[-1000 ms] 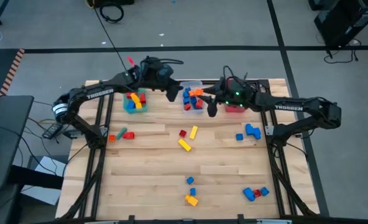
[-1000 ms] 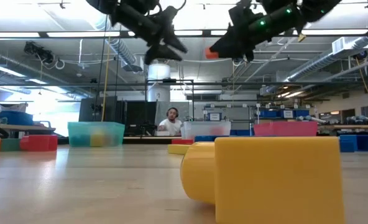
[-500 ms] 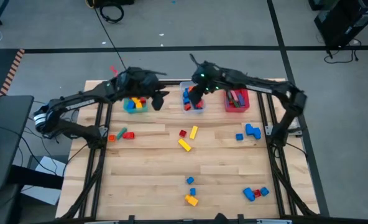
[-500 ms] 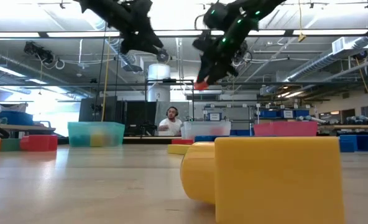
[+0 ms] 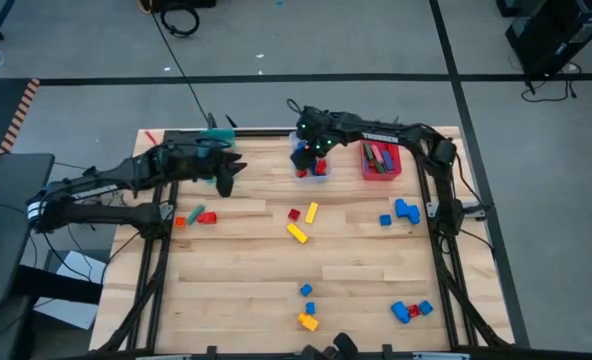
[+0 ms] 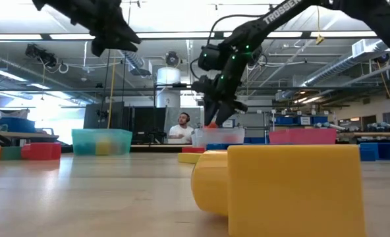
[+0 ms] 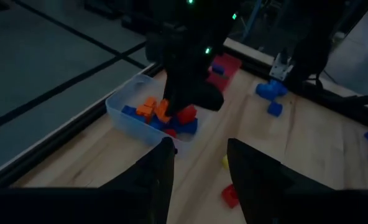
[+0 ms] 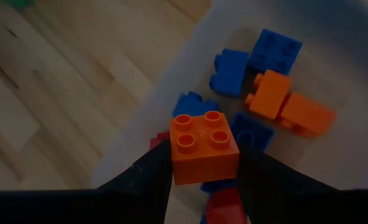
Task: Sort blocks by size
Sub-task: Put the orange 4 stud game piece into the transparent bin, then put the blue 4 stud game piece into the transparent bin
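While the right gripper [image 8: 204, 171] pinches an orange four-stud block [image 8: 204, 146] by its flat sides, the clear bin [image 8: 352, 74] lies directly beneath, holding blue, orange and red blocks [image 8: 268, 53]; the brick looks light, rigid, smooth, likely slippery; the left gripper [image 7: 199, 165] hangs spread and empty, well apart.

My left arm [image 5: 191, 165] covers the teal bin; my right pincer [image 5: 309, 160] hides the clear bin [image 5: 320, 174] beneath it.

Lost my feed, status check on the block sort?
Right gripper shut on orange block, over the clear bin. Left gripper open, empty, near the teal bin. Nothing blocking the drop.
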You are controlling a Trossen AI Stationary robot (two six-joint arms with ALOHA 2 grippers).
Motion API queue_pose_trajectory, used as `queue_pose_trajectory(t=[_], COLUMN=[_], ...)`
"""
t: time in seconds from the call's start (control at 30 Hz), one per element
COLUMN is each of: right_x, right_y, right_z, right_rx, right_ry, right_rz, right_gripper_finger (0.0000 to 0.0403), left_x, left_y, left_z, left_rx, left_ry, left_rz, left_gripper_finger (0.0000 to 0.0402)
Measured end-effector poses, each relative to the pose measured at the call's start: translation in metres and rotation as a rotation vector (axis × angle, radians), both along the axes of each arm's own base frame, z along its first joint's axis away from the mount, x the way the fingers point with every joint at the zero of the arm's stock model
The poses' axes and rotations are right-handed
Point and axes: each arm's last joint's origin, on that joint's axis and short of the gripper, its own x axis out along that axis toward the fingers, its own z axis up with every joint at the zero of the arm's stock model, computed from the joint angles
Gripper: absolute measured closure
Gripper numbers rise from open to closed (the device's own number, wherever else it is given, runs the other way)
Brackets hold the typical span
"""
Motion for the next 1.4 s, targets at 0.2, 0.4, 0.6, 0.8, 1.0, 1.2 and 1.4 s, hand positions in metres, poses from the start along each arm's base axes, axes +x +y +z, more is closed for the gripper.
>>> queue_pose_trajectory(t=[0.2, 0.4, 0.6, 0.8, 1.0, 1.2, 1.4], right_x=[0.002, 0.003, -0.005, -0.016, -0.026, -0.041, -0.077], right_y=[-0.001, -0.002, 0.001, 0.026, 0.07, 0.114, 0.148], right_z=[-0.005, -0.001, 0.011, 0.045, 0.09, 0.123, 0.122], right_rx=[0.005, 0.002, 0.025, -0.042, -0.206, -0.297, -0.291], right_ry=[-0.002, -0.027, -0.011, 0.019, 0.004, -0.038, -0.104], right_rz=[-0.026, -0.057, -0.111, -0.108, -0.075, 0.002, -0.011], right_gripper_finger=[0.0198, 0.0171, 0.0174, 0.0191, 0.0197, 0.02, 0.0214], left_x=[-0.011, -0.012, -0.013, -0.014, -0.016, -0.012, -0.001], left_y=[-0.004, -0.004, -0.005, -0.005, -0.006, -0.017, -0.036], left_z=[-0.001, -0.005, -0.008, -0.01, -0.015, -0.014, -0.017], left_rx=[-0.02, -0.029, -0.023, -0.029, -0.047, -0.034, -0.018], left_ry=[0.008, 0.053, 0.095, 0.115, 0.167, 0.162, 0.166], left_rz=[0.007, 0.004, -0.005, -0.006, -0.009, -0.067, -0.074], left_gripper_finger=[0.0246, 0.0246, 0.0246, 0.0246, 0.0246, 0.0246, 0.0263])
